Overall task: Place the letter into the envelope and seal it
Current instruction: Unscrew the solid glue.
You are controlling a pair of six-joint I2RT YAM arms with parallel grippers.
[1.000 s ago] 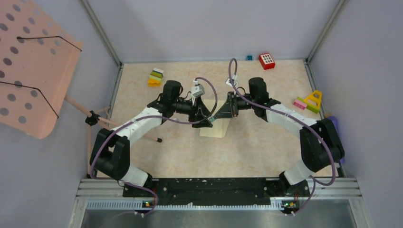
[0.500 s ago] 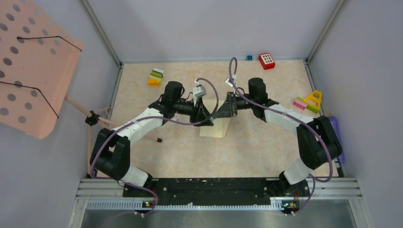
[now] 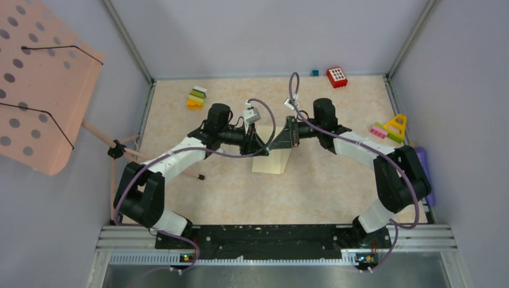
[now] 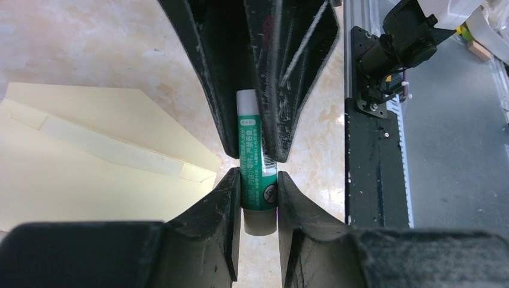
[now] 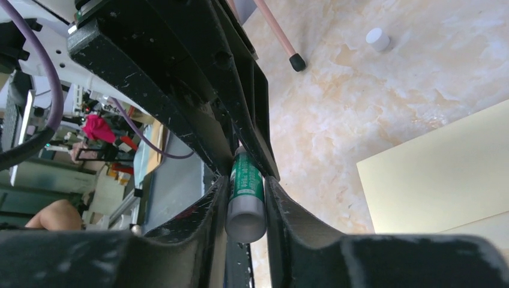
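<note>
Left gripper (image 4: 258, 180) and right gripper (image 5: 247, 183) are each clamped on one end of the glue stick (image 4: 251, 144), whose long axis runs left-right. The envelope (image 3: 273, 162) is laid flat on the table (image 3: 336, 180), flap open, just beneath and slightly nearer.

Looks like a robotics lab test cell: grey walls (image 3: 270, 36) held by aluminium rails (image 3: 128, 42), marbled surface (image 3: 324, 186), left arm (image 3: 174, 157) and right arm (image 3: 360, 147) bolted to a black base plate (image 3: 270, 237), toy bricks (image 3: 337, 77) at the edges.
</note>
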